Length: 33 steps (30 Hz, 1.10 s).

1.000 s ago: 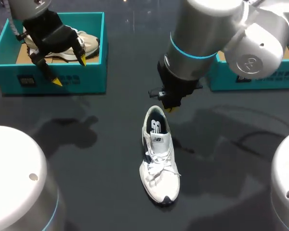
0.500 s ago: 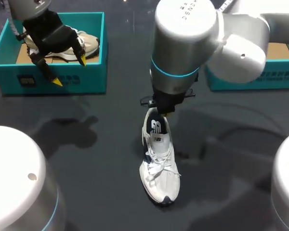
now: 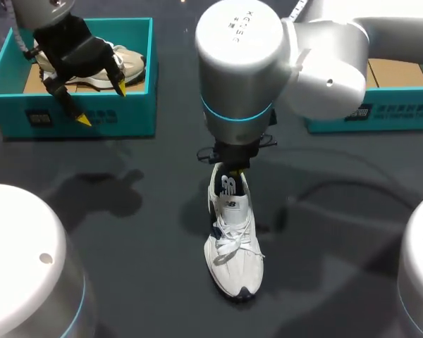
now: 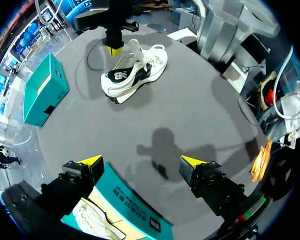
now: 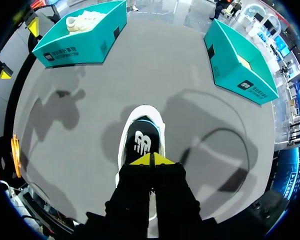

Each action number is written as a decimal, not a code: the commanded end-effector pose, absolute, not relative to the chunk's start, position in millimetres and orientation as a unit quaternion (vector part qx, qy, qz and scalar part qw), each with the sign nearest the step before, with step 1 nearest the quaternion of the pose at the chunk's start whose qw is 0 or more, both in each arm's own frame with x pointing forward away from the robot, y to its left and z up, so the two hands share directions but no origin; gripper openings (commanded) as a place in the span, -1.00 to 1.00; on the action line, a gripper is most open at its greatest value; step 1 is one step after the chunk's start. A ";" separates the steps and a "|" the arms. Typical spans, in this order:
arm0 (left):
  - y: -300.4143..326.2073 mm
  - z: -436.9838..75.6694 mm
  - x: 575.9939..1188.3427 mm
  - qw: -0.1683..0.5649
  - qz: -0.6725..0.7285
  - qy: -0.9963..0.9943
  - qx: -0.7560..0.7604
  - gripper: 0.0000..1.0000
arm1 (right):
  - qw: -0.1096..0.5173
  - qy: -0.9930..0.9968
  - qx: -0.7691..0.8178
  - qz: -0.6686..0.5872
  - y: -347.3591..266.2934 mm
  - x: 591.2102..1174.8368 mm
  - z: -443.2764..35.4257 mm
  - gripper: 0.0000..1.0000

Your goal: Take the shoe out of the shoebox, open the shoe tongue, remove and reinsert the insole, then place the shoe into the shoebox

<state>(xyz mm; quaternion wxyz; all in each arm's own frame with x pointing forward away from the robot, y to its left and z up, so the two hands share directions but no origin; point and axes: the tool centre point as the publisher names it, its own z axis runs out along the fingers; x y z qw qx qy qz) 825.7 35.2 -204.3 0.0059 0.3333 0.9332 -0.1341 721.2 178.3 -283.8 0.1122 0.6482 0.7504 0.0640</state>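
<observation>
The shoe (image 3: 234,236) lies on the bench (image 3: 148,274), long axis running heel-far to toe-near. The right gripper (image 3: 232,167) sits just over the shoe's heel opening, tips pressed together on nothing I can see, the tongue just toe-ward of it. The left gripper (image 3: 101,103), wide open and empty, is well away from the shoe, over a shoebox (image 3: 137,113).

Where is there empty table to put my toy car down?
Bare table lies between the left shoebox and the white shoe, and again between the shoe and the right shoebox. It is crowded at the shoe's heel, where the right gripper sits, and over the left shoebox, under the left gripper.
</observation>
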 end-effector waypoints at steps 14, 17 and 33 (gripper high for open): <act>35.6 -204.4 826.0 0.005 -0.133 0.933 0.334 1.00 | 0.155 0.731 0.662 0.048 194.4 724.2 -320.1 -1.00; 35.6 -204.4 826.0 0.005 -0.133 0.933 0.334 1.00 | 0.163 0.731 0.661 0.048 191.6 727.6 -331.1 -1.00; 35.6 -204.4 826.0 0.005 -0.133 0.933 0.334 1.00 | 0.198 0.722 0.663 0.020 183.9 728.9 -365.5 -1.00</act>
